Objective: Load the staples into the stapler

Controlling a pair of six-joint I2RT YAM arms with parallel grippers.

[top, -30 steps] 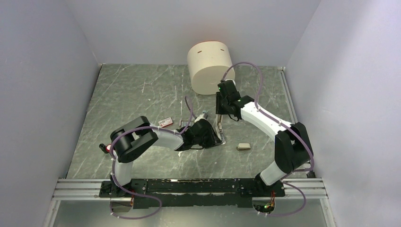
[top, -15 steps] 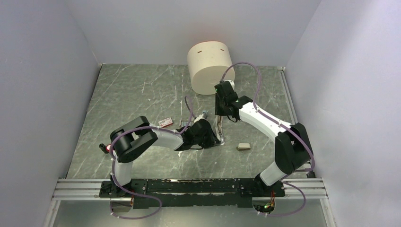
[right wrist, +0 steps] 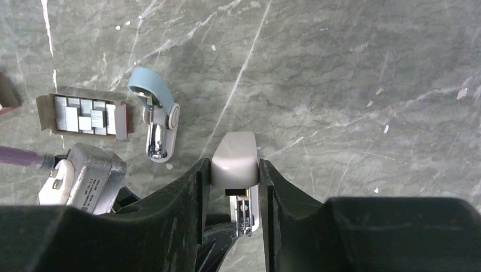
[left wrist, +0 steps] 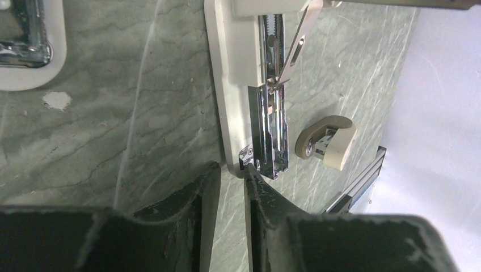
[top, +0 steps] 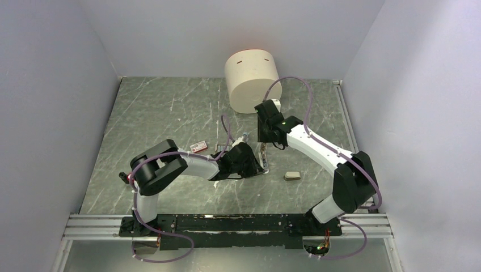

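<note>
The white stapler point(top: 264, 158) lies mid-table with its lid swung up. My right gripper point(top: 264, 140) is shut on that rounded pale lid point(right wrist: 234, 158), its fingertips point(right wrist: 199, 175) on both sides, and the metal rail point(right wrist: 244, 212) shows below. In the left wrist view the white base point(left wrist: 227, 85) and chrome rail point(left wrist: 272, 130) run away from my left gripper point(left wrist: 231, 171), whose tips pinch the base's near end. The staples box point(top: 198, 147) lies behind my left forearm. Its open tray of grey staple blocks point(right wrist: 85, 116) shows in the right wrist view.
A big cream cylinder point(top: 251, 79) stands at the back. A short beige-grey piece point(top: 292, 175) lies right of the stapler, and the pale blue piece point(right wrist: 156, 122) lies beside the staple tray. A red-capped black knob point(top: 125, 177) sits at the left edge.
My right gripper has shifted a little to the front with the lid in its grip. The left gripper and the stapler base have stayed where they were.
</note>
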